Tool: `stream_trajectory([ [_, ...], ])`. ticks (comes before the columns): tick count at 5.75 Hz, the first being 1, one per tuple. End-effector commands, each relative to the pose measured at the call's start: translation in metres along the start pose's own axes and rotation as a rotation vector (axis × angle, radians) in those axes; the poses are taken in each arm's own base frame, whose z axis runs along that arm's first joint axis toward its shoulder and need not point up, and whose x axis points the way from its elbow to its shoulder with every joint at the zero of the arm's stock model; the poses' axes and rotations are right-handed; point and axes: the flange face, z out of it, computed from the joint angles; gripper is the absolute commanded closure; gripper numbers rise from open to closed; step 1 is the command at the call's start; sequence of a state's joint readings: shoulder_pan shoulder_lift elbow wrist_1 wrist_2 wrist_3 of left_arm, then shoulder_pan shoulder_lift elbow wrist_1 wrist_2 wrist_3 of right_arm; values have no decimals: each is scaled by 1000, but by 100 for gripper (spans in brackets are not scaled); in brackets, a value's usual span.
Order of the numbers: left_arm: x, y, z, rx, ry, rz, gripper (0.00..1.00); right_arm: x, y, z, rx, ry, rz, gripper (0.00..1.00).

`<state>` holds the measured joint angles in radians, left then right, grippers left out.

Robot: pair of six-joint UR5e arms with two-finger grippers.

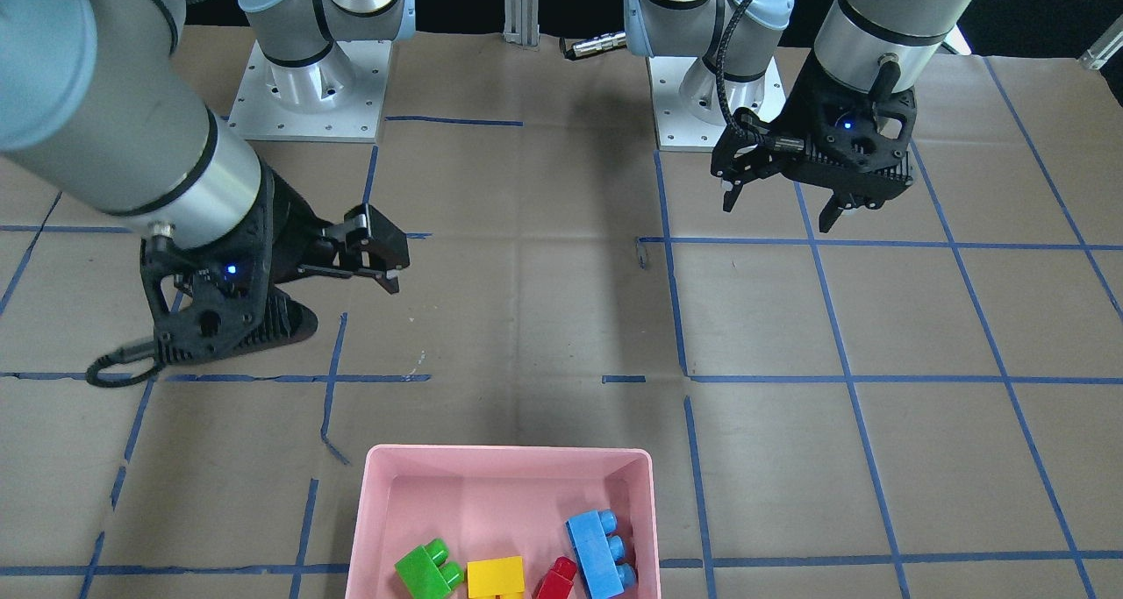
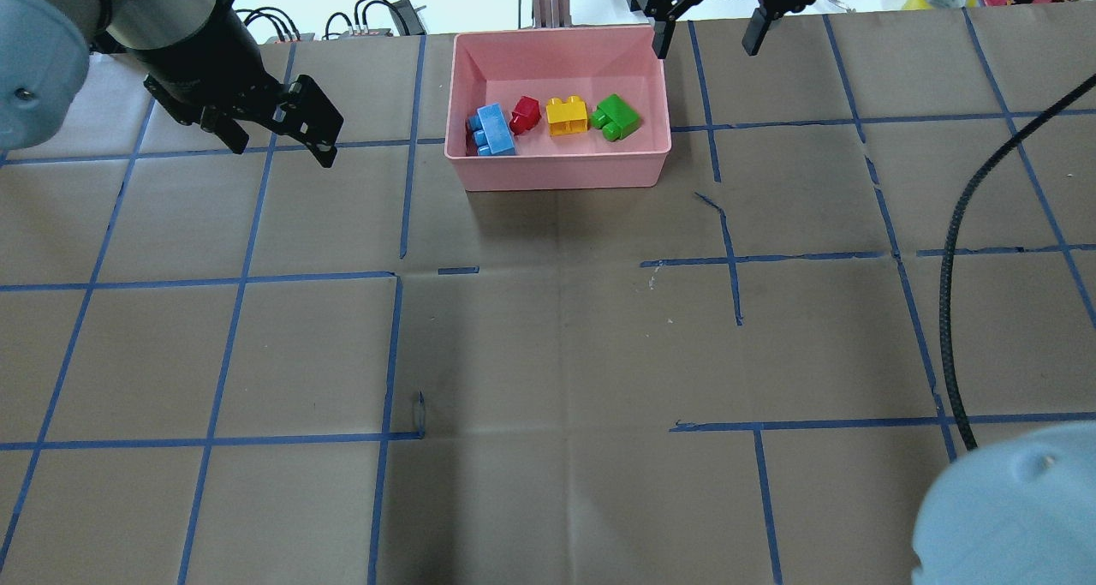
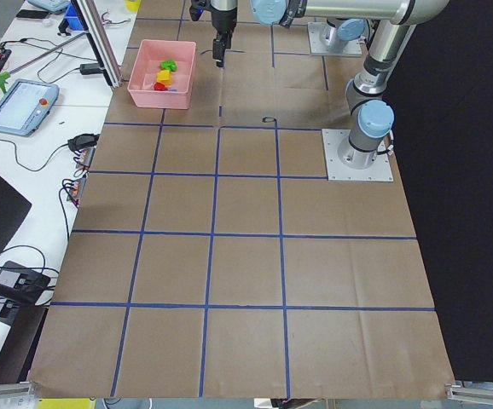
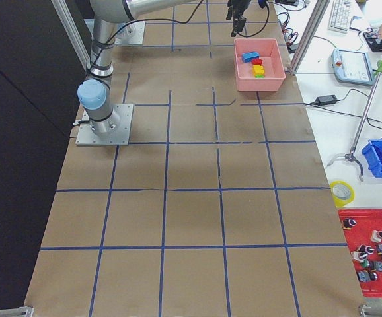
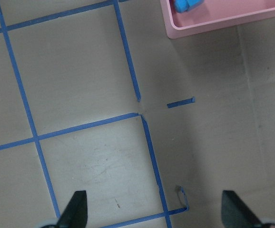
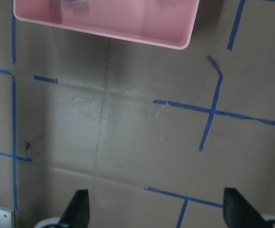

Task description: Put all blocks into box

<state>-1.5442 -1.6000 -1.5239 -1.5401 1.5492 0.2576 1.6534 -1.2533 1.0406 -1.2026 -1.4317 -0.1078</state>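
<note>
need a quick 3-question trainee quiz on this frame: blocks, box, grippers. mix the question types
1. How many blocks are in the box?
2. True or false: the left gripper holds a block.
3. Fill in: in the overhead view, the block nearest the box's left wall is ___.

Key: 1 four. 2 false, it is open and empty. 3 the blue block.
</note>
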Motion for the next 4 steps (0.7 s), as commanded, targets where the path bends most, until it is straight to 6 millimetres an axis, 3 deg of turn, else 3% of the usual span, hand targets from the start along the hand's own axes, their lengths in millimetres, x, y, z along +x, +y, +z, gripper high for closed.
stream_trajectory([
  [1,-15,1,-2,2,-4,-31,1,3,69,41,-8,51,5,0],
  [2,-20,1,-3,4,-5,-71,1,5,85,64,88,64,-4,0],
  [3,-18,5,-2,4,-3,-127,1,5,101,77,78,65,-11,0],
  [4,-17,8,-2,3,-2,-175,1,9,105,65,123,108,3,0],
])
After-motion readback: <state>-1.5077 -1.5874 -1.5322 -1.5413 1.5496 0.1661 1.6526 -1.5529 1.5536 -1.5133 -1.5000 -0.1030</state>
